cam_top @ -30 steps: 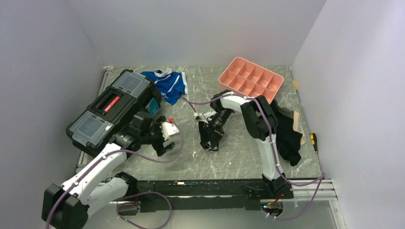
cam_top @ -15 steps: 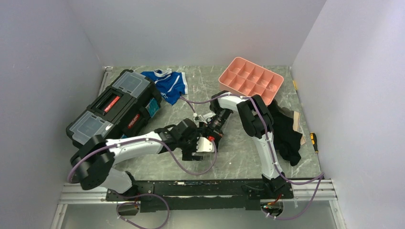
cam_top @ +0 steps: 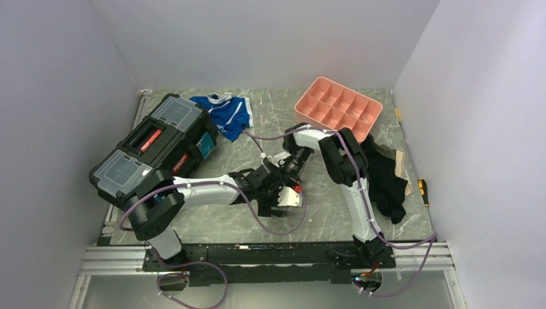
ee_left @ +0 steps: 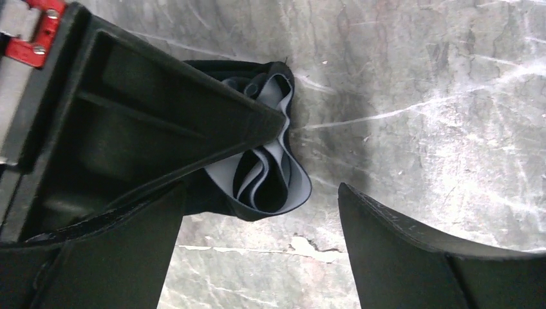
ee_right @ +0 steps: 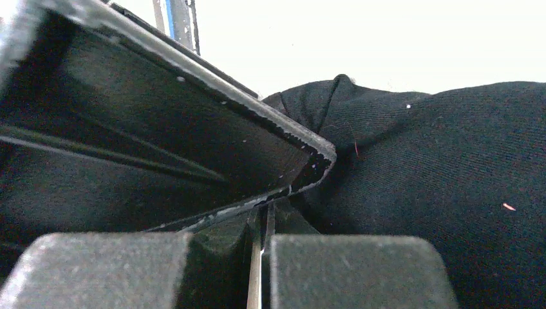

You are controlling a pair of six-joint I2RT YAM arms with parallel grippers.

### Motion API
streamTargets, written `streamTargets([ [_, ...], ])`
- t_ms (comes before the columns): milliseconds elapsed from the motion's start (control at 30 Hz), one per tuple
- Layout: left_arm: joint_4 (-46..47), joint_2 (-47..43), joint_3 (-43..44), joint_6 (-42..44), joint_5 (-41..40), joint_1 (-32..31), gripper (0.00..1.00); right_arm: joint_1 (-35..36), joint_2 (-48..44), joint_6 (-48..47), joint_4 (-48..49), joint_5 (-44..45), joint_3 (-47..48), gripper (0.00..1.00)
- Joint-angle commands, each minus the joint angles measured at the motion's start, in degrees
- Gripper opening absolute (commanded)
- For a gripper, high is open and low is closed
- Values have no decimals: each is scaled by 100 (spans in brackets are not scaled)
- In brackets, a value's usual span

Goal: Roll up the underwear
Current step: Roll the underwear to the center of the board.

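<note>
The underwear (ee_left: 270,177) hangs as a black bundle with grey-white bands curled at its end, a little above the marbled table (ee_left: 418,96). My right gripper (ee_right: 302,187) is shut on the underwear (ee_right: 451,187), whose black cloth covers one side of the jaws. In the top view the right gripper (cam_top: 288,168) points down at mid-table, with the left gripper (cam_top: 281,188) right against it, hiding most of the cloth. My left gripper (ee_left: 257,257) is open. Its fingers (ee_left: 412,257) straddle the space just below the bundle without touching it.
A black toolbox (cam_top: 154,145) lies at the left. A blue-and-white shirt sits behind it and a pink tray (cam_top: 338,108) stands at the back right. Dark clothing (cam_top: 386,180) is piled by the right arm. Walls close three sides.
My left arm has swung right from beside the toolbox to the hanging underwear, still open. The right gripper has kept its hold and hardly moved.
</note>
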Motion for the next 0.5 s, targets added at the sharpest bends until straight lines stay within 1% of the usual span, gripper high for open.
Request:
streamTargets([
  [0, 270, 112, 156, -218, 126, -107, 91, 26, 107, -110, -33, 34, 92, 0],
  [167, 497, 216, 48, -424, 24, -127, 78, 26, 118, -88, -20, 52, 92, 0],
  [267, 618, 249, 14, -564, 27, -120, 66, 21, 136, -63, -14, 68, 110, 0],
  [467, 517, 352, 31, -720, 89, -126, 34, 26, 102, -28, 2, 86, 88, 0],
])
